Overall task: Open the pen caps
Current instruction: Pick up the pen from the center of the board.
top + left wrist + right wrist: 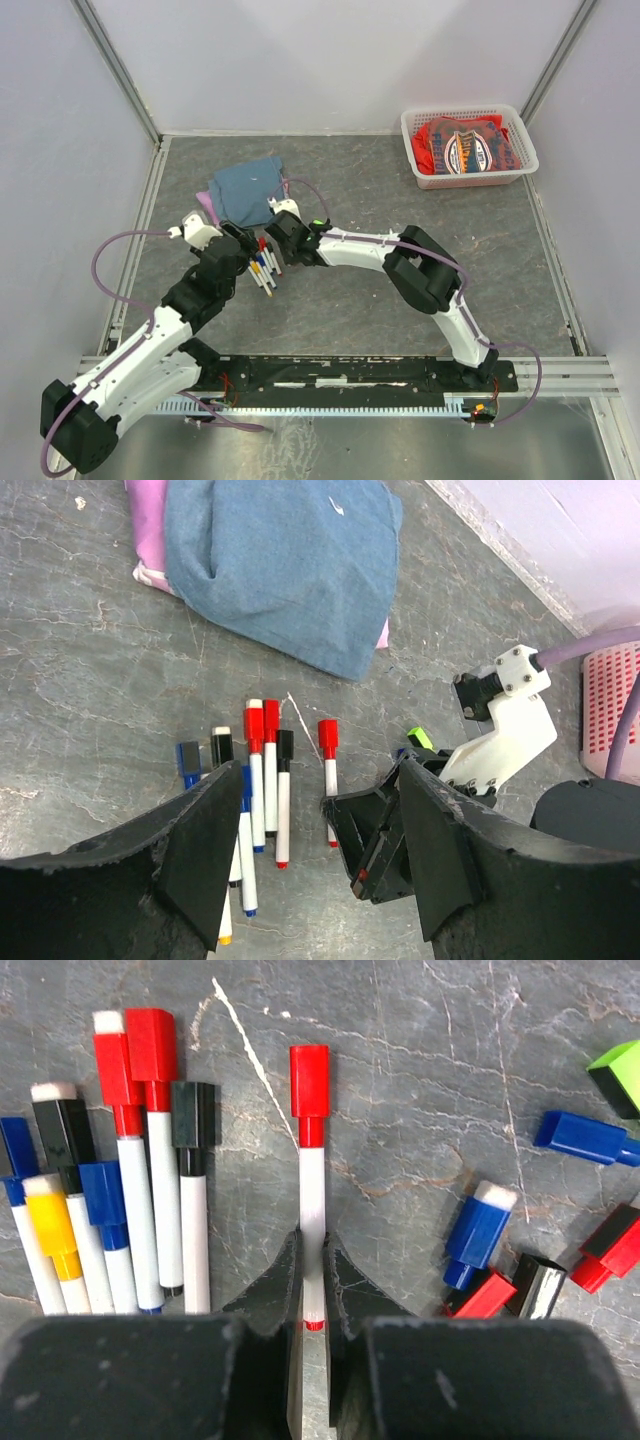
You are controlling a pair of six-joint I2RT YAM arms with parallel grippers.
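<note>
Pen caps (pixel 478 1232): some lie loose on the table (pixel 400 1110); a red cap (pixel 309 1080) sits on the pen (pixel 312 1200) that the right gripper (pixel 312 1260) holds.
Right jaws are clamped on the white barrel near its tail, cap pointing away. Left gripper (pixel 318 780) hovers over the pens, jaws wide apart, nothing between them. Row of capped pens (pixel 130 1180) is just left of the held one; loose blue, red, black and green caps are to its right. Farther back: blue cloth (pixel 280 560), then basket (pixel 468 147) in the far right corner.
</note>
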